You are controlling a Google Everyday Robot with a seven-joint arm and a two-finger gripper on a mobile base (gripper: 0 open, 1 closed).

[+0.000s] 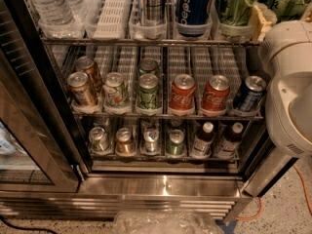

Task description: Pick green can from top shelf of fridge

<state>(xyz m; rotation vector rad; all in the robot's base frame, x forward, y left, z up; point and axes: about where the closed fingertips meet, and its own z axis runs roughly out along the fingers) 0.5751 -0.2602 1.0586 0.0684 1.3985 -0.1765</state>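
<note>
green can point(236, 4): upright in a clear front cup on the top shelf point(112, 41), in the lane just right of the blue pepsi can point(195, 4); its lid is cut off by the upper edge of the view.
gripper point(263, 19): upper right, a tan piece above the white arm point(287, 82), just beside the green can's cup on its right side.
gripper state: cannot tell whether it is wide, narrow or holding anything.
can to gripper: the can lies immediately left of the gripper; contact cannot be told.
white arm: bulky housing in front of the fridge's point(161, 186) right edge.
top shelf, left to right: water bottle point(48, 4), white slotted lane, striped silver can point(153, 1), pepsi can, green can.
</note>
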